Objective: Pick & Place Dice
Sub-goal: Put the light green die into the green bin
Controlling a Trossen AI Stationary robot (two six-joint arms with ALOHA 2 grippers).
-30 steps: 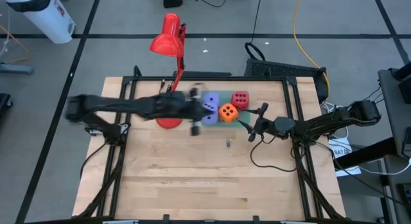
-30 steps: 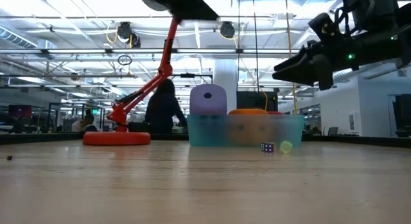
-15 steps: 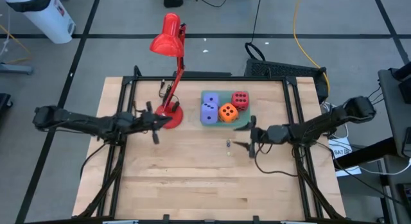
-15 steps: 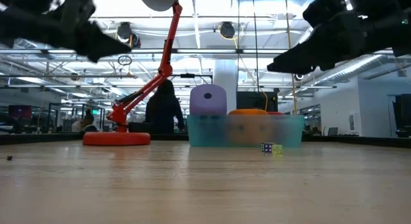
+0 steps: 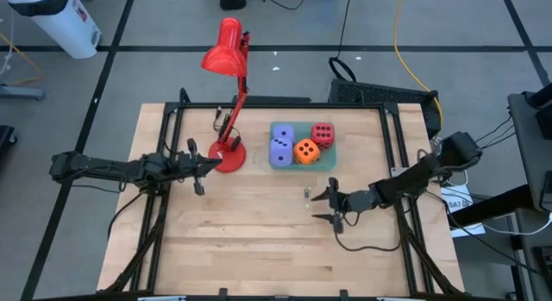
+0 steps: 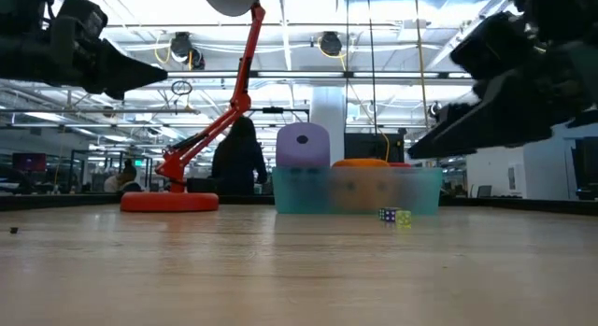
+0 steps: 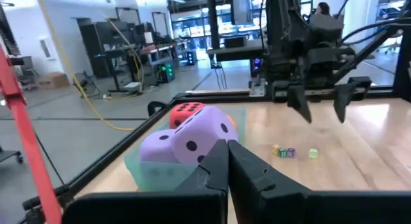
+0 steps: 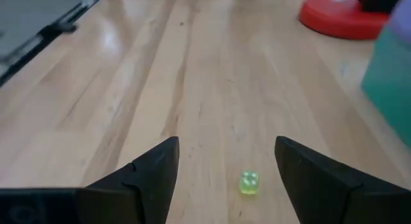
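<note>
While the table point(image 5: 259, 241) carries the teal tray point(image 5: 332, 163) holding my lavender, orange and red dice point(image 5: 306, 150) beside the red lamp point(image 5: 228, 154), my left gripper point(image 5: 198, 172) hangs pinched together, my right gripper point(image 5: 332, 206) spread wide over a tiny green die point(image 8: 249, 183).

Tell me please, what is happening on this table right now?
Large soft dice sit in a teal tray beside a red lamp. Some tiny dice lie on the wooden table in front of the tray. The right hand is open, low over the table, and faces a small green die. The left hand is shut, empty, and waits near the lamp base.
</note>
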